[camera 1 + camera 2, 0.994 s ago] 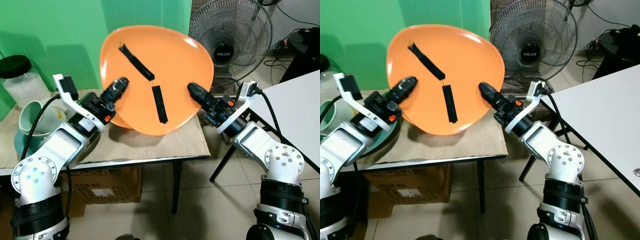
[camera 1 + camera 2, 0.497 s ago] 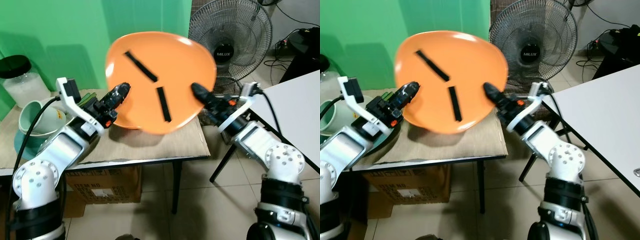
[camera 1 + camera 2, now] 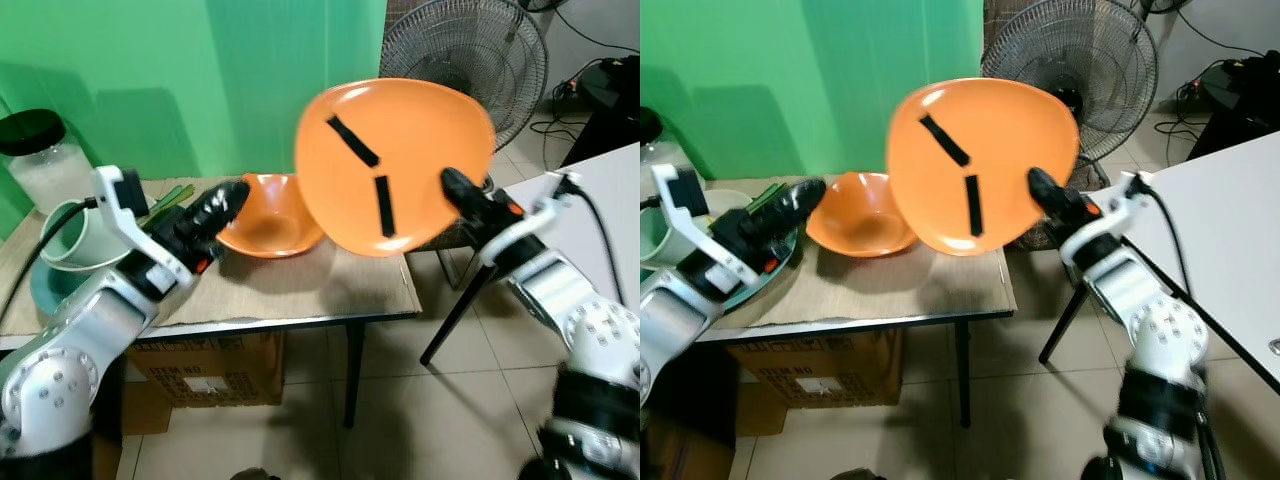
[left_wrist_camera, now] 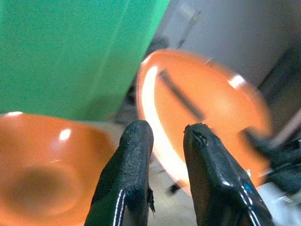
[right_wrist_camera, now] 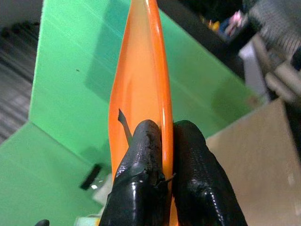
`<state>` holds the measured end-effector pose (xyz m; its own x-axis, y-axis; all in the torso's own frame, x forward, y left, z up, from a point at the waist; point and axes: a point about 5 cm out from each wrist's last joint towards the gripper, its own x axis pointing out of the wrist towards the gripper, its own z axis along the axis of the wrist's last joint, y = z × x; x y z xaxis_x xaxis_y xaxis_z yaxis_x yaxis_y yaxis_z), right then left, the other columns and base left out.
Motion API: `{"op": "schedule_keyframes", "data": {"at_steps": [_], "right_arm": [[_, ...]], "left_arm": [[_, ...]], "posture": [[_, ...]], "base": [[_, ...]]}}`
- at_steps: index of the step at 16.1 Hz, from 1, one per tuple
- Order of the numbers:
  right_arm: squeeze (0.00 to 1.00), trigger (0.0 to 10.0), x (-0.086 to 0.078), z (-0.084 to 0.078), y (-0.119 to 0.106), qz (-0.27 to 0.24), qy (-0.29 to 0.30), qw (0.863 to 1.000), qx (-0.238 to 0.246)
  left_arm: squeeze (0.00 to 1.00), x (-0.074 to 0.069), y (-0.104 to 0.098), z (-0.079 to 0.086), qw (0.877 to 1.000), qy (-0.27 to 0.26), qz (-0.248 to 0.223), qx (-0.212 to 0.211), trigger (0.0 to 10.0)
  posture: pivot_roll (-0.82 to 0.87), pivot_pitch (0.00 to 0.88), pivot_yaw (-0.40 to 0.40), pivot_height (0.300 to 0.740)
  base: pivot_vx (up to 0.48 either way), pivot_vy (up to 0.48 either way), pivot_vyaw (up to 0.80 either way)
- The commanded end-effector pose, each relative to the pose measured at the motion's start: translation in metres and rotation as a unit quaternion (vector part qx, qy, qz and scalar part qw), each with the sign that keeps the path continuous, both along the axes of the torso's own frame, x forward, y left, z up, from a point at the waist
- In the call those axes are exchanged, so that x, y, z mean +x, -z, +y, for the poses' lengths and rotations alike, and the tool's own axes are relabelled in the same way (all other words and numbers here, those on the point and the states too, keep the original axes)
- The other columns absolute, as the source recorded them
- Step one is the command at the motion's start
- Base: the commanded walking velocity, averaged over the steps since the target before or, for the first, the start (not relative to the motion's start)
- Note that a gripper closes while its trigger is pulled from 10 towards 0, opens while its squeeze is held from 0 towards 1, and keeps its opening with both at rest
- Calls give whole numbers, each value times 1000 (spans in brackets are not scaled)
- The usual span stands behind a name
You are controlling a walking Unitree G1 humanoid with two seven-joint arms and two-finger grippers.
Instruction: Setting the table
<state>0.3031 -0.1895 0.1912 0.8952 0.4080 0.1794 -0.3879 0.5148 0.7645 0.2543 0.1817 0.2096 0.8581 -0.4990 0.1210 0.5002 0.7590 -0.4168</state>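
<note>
The right gripper (image 5: pixel 162 141) has its two fingers pressed on the rim of the orange plate (image 3: pixel 395 165), one on each face — the right wrist view shows the edge pinched between them. The plate stands nearly on edge in the air, its face with two black strips turned toward the camera, over the right end of the brown table (image 3: pixel 300 290) and in front of the fan (image 3: pixel 465 50).

The left gripper (image 3: pixel 228 198) holds nothing; in the left wrist view its fingers stand just apart with a narrow gap between them. It hovers just beside the orange bowl (image 3: pixel 268 215), which sits upright on the table near the green backdrop. Whether a fingertip touches the bowl's rim I cannot tell.

Further left on the table are a pale green cup (image 3: pixel 85 235), a teal dish (image 3: pixel 45 290) under it, and a jar (image 3: pixel 40 160) with a black lid.

As for progress — it looks early. The plate is off the stack and carried by one arm only, tilted, not yet laid anywhere. The white table (image 3: pixel 600 175) at the robot's right looks the likely place to set. The bowl, cup and the rest still wait on the brown table, so most of the setting is left to do.
</note>
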Motion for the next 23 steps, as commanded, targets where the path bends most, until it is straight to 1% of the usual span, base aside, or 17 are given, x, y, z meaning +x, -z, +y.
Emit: {"op": "schedule_keyframes", "data": {"at_steps": [1, 2, 3, 4, 5, 6, 8, 9, 10, 12, 15, 17, 19, 20, 21, 22, 23], "right_arm": [[0, 9176, -9, 1, -23, -61, 16, 998, -8], [0, 10000, -15, 1, -27, -69, 36, 997, -24], [0, 10000, -18, 2, -30, -76, 52, 995, -22], [0, 10000, -19, 2, -30, -78, 55, 995, -17], [0, 10000, -22, 2, -31, -76, 75, 994, -17], [0, 10000, -25, 7, -28, -55, 74, 994, -55], [0, 10000, -36, 17, -34, -92, 65, 992, -49], [0, 10000, -41, 24, -36, -114, 64, 988, -83], [0, 10000, -42, 29, -32, -107, 61, 985, -121], [0, 10000, -41, 35, -31, -98, 66, 986, -121], [0, 10000, -40, 42, -28, -92, 67, 983, -143], [0, 10000, -39, 43, -28, -86, 73, 985, -129], [0, 10000, -36, 40, -30, -82, 88, 986, -118], [0, 10000, -34, 38, -32, -82, 98, 984, -121], [0, 10000, -31, 37, -33, -85, 108, 983, -125], [0, 10000, -31, 38, -33, -84, 109, 982, -128], [0, 10000, -30, 41, -31, -81, 105, 982, -135]], "left_arm": [[0, 0, -1, 0, 998, -38, -13, 52, 10000], [0, 1, -3, -1, 995, -60, -25, 75, 10000], [0, 2, -3, -3, 991, -77, -31, 101, 10000], [0, 2, -3, -4, 990, -82, -32, 111, 10000], [0, 4, 1, -8, 983, -104, -43, 148, 10000], [0, 5, 4, -13, 976, -119, -61, 170, 10000], [0, 5, 7, -25, 967, -127, -76, 208, 10000], [0, 5, 6, -34, 958, -133, -96, 234, 10000], [0, 6, 3, -39, 956, -137, -110, 235, 10000], [0, 7, 0, -44, 946, -147, -131, 257, 10000], [0, 7, -4, -43, 942, -164, -147, 254, 10000], [0, 6, -5, -42, 941, -179, -150, 245, 10000], [0, 5, -4, -43, 942, -175, -151, 245, 10000], [0, 6, -1, -42, 940, -174, -147, 252, 10000], [0, 8, 2, -40, 937, -182, -143, 263, 10000], [0, 9, 4, -38, 935, -190, -134, 268, 10000], [0, 11, 4, -35, 933, -195, -136, 272, 10000]], "posture": [[-21, 0, 31, 740], [-24, 0, 33, 740], [-28, 0, 34, 740], [-28, 0, 34, 740], [-34, 0, 38, 740], [-41, 0, 43, 740], [-46, 0, 43, 740], [-49, 0, 42, 740], [-52, 0, 41, 740], [-53, 0, 39, 740], [-52, 0, 29, 740], [-49, 0, 19, 740], [-53, 0, 17, 740], [-57, 0, 17, 740], [-57, 0, 14, 740], [-57, 0, 12, 740], [-53, 0, 6, 740]], "base": [[0, 0, 0], [0, 0, 0], [0, 0, 0], [0, 0, 0], [0, 0, 0], [0, 0, 0], [0, 0, 0], [0, 0, 0], [0, 0, 0], [0, 0, -800], [0, 0, -800], [0, 0, -800], [0, 0, -800], [0, 0, -800], [0, 0, -800], [0, 0, -800], [0, 0, -800]]}}
